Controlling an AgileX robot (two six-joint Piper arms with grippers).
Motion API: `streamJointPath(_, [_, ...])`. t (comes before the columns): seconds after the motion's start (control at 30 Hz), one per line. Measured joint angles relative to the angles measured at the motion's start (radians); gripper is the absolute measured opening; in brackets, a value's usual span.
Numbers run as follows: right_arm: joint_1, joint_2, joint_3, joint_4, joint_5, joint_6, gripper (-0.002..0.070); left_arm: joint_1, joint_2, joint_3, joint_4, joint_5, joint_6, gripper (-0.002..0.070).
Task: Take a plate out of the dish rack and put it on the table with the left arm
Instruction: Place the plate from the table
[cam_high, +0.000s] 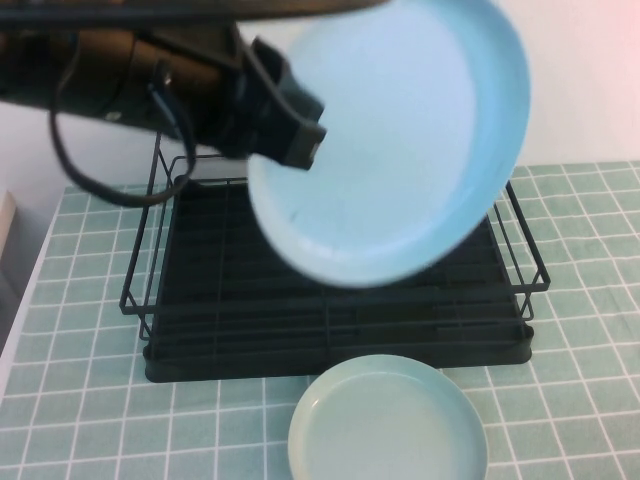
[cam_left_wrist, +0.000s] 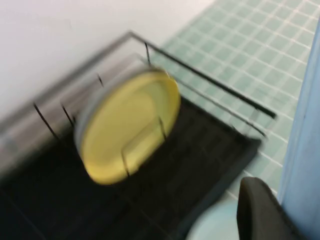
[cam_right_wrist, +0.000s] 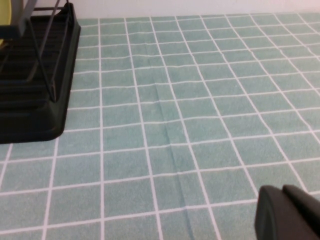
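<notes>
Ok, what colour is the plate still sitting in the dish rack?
Yellow, standing on edge in the black dish rack. The left wrist view shows it best.

Teal tiled table (cam_high: 580, 330); dish rack (cam_high: 330, 310); mint-green plate (cam_high: 388, 420) in front.

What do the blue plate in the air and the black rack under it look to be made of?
The plate, clamped at its rim by the left gripper, looks like glazed ceramic or hard plastic: smooth, glossy sky blue with soft highlights. I cannot tell which. The dish rack looks like thin black-coated metal wire over a matte black tray, probably plastic. The right gripper sits low over the table.
</notes>
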Motion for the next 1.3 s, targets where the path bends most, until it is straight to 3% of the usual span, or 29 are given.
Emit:
streamJointPath(0.1, [0.0, 0.0, 0.0, 0.0, 0.0, 0.0, -0.0002, 0.0, -0.004, 0.0, -0.016, 0.128, -0.097, 0.0097])
streamJointPath(0.23, [0.0, 0.0, 0.0, 0.0, 0.0, 0.0, -0.0002, 0.0, 0.016, 0.02, -0.072, 0.231, -0.116, 0.0097])
streamJointPath(0.5, [0.0, 0.0, 0.0, 0.0, 0.0, 0.0, -0.0002, 0.033, 0.022, 0.221, -0.338, 0.168, -0.002, 0.0097])
streamJointPath(0.87, [0.0, 0.0, 0.0, 0.0, 0.0, 0.0, -0.0002, 0.286, 0.026, 0.648, -0.794, 0.049, 0.257, 0.0097])
streamJointPath(1.0, [0.0, 0.0, 0.0, 0.0, 0.0, 0.0, -0.0002, 0.329, 0.026, 0.743, -0.819, -0.003, 0.283, 0.0097])
streamJointPath(1.3, [0.0, 0.0, 0.0, 0.0, 0.0, 0.0, -0.0002, 0.309, 0.044, 0.827, -0.839, -0.129, 0.334, 0.0097])
